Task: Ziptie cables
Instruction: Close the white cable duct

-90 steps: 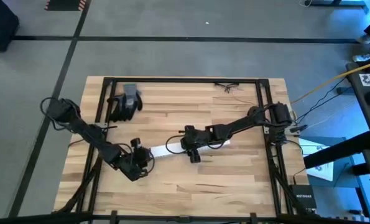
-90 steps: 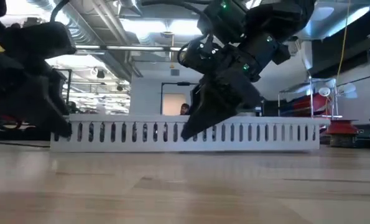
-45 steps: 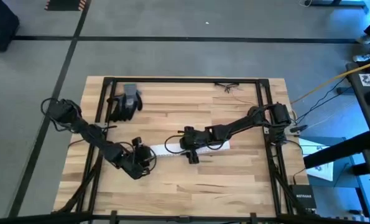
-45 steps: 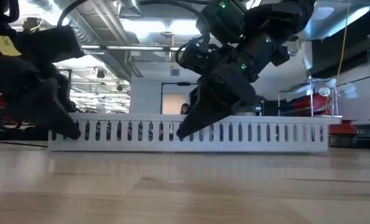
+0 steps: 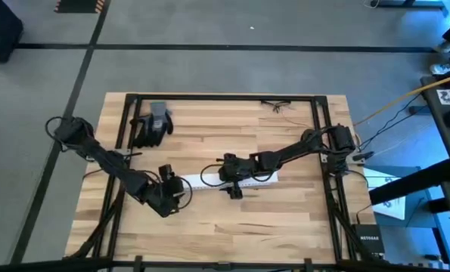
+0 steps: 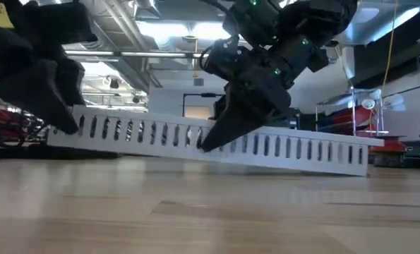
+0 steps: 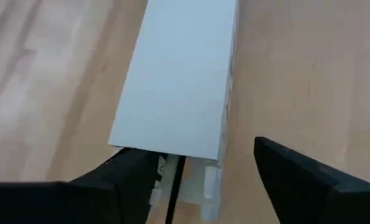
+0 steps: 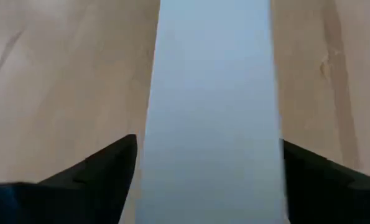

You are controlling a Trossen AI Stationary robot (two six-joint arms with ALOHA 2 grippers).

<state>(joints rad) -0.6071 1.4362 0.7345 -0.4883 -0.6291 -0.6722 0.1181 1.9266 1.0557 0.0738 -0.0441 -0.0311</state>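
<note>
**The right end effector is gripping the white slotted duct, with its left end raised**

You are looking at a long white slotted duct (image 6: 217,141) lying across the middle of the wooden table (image 5: 285,219). In the low view it is sitting tilted: the end on the picture's left is lifting clear of the table while the other end is resting low against the wood.

Your left end effector (image 5: 173,194) is sitting at about 8 o'clock from the table's centre, at the duct's raised end. Its wrist view is showing the 2 dark fingers (image 7: 309,180) open, the left one at that end, the right one standing clear of the duct. A thin dark strand is showing inside the open channel (image 7: 173,186) there; you cannot tell whether it is 1 of the cables.

Your right end effector (image 5: 234,181) is sitting near the table's centre, over the duct's middle. Its fingers (image 8: 97,174) are spanning the full width of the duct, 1 at each edge, holding it.

The cables (image 5: 279,105) are lying at about 12 o'clock, a loose dark bunch near the far edge of the table, well apart from both end effectors. A dark glove-like object (image 5: 152,125) is lying at about 10 o'clock.
</note>
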